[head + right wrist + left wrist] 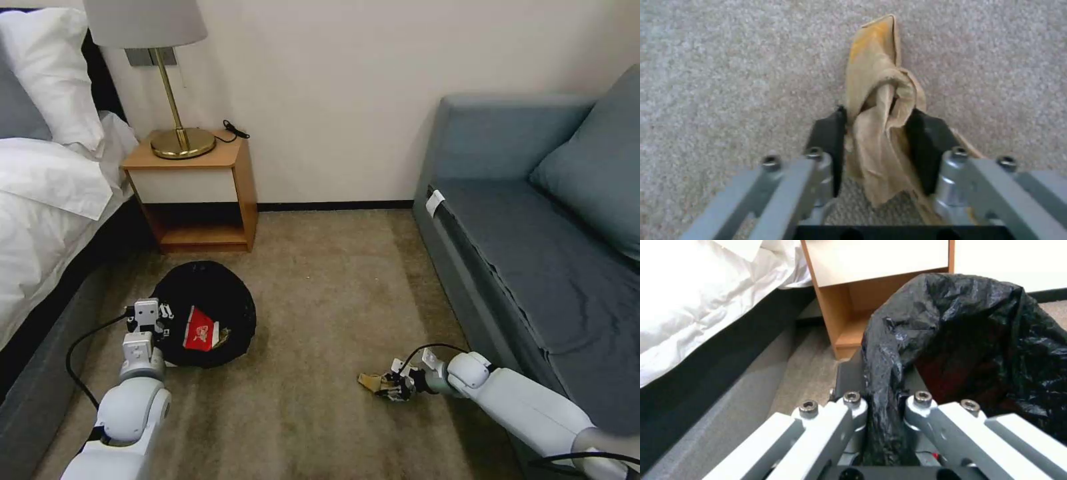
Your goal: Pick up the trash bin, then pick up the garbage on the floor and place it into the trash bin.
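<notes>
The tan paper scrap, light, limp and crushable, is being pinched mid-fold on the carpet by the right end effector, while the trash bin is clamped at its bag-lined rim by the left end effector.

A glossy black plastic bag lines the bin, a red-and-white paper scrap inside; crumpled tan paper scrap with a yellow-orange tip; beige carpet.
</notes>
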